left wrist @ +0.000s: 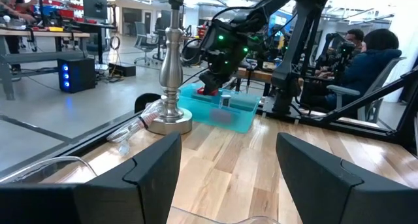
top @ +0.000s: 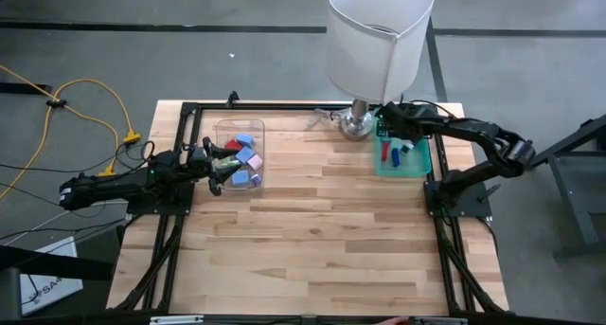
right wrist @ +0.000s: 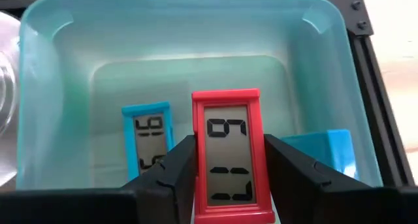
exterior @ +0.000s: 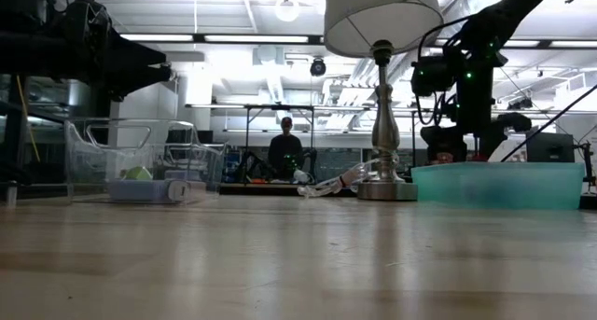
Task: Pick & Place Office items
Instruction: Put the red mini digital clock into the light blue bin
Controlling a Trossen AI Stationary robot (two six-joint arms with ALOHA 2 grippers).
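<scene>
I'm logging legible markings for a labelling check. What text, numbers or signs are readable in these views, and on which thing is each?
"11" over "09", read with the display turned on its side: red clock, between the right gripper's fingers, over the teal bin.
"16" and a partly hidden digit below: blue clock in that bin.
White sheet beside the table: print too small to read.
Nothing else legible.

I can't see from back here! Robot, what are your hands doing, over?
Right gripper shut on red clock, over teal bin. Left gripper open, empty, over clear bin. Blue clock already in teal bin. Nothing blocking.
</scene>
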